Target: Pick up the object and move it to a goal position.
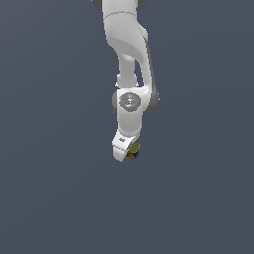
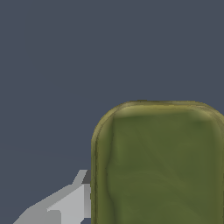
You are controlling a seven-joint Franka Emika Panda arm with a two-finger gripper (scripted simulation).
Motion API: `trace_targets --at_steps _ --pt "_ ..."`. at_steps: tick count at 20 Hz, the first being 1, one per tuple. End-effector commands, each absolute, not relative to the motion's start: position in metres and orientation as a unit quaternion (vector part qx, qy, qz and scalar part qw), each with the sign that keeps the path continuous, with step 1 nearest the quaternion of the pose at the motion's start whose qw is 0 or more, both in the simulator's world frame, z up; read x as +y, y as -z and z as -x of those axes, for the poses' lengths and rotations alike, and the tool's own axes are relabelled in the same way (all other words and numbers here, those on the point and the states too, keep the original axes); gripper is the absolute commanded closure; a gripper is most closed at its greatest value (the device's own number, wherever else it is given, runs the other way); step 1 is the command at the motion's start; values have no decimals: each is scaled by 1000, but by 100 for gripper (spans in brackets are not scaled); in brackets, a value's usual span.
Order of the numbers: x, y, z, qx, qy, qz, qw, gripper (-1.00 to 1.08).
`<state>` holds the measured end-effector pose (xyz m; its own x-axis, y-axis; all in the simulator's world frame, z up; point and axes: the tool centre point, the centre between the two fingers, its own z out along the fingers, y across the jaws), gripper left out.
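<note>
The object (image 1: 134, 150) is a small block with an olive-green top and red, orange and dark blue patches on its sides. It sits at the tip of my white gripper (image 1: 127, 153), on the side toward the exterior view's right. In the wrist view the object (image 2: 159, 166) fills much of the picture with its green top, very close to the camera. One grey finger (image 2: 70, 201) lies right against its edge, and the other finger is hidden. The gripper looks shut on the object. No goal marker shows.
A plain dark grey-blue surface (image 1: 49, 198) fills both views. The white arm (image 1: 129, 59) comes down from the top middle of the exterior view.
</note>
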<state>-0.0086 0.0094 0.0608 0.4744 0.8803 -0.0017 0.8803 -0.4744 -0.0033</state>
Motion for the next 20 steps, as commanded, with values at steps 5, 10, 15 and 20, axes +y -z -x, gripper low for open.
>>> trace_targets --at_steps 5,10,15,20 --pt "-35 -71 32 -512 0 859 0 108" --pt "-83 -80 58 -512 0 859 0 108" --pt "-128 -88 82 -512 0 859 0 108" --pt "-160 -94 98 -512 0 859 0 108"
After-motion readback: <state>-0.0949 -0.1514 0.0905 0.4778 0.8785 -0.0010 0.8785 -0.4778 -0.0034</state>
